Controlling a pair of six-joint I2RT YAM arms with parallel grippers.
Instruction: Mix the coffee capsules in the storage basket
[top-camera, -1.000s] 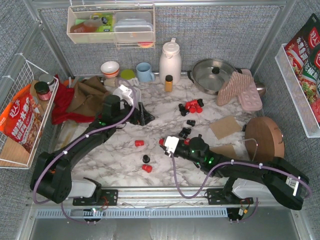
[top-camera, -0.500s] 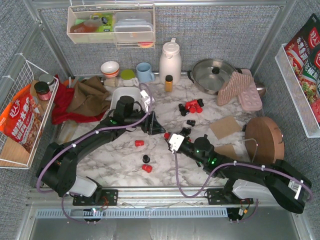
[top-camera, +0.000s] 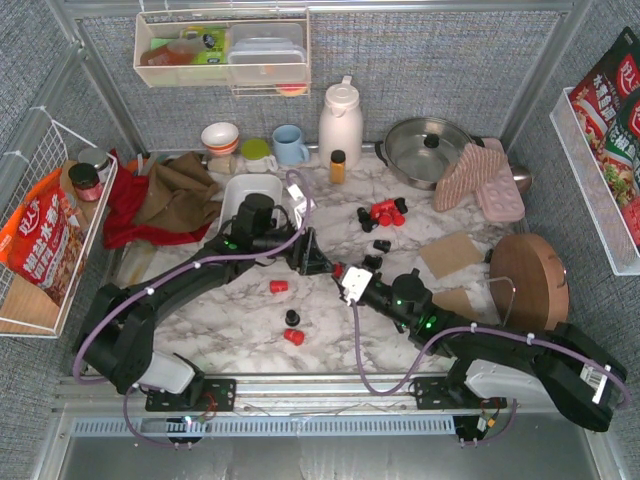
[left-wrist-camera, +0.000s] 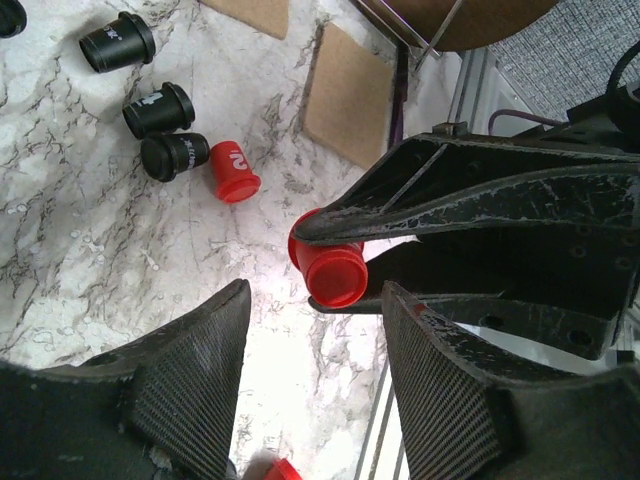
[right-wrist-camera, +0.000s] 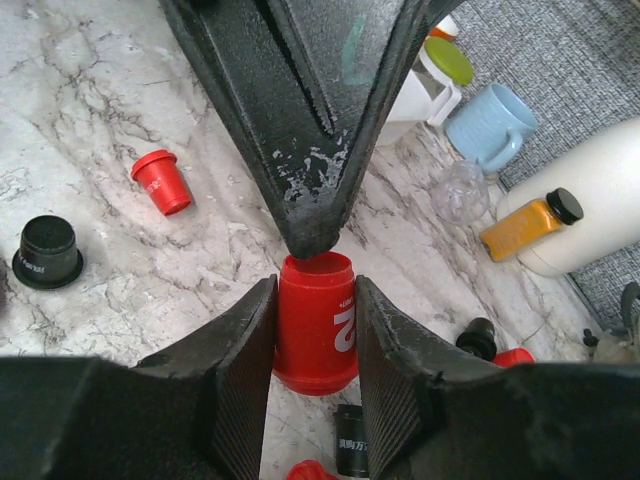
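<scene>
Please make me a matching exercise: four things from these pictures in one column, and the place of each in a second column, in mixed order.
Things:
1. red capsule
2. blue mug
3. amber bottle
4. storage basket

Places:
A. just in front of the white jug
B. held in the right gripper
C. next to the brown cloth
D. at the back, left of the white jug

Pairs: 1-B, 2-D, 3-A, 4-C

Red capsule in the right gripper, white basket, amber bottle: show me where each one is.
Red capsule (right-wrist-camera: 315, 330): right wrist view, its side wall.
Basket (top-camera: 252, 179): top external view, far rim.
Bottle (top-camera: 338, 171): top external view, amber body.
</scene>
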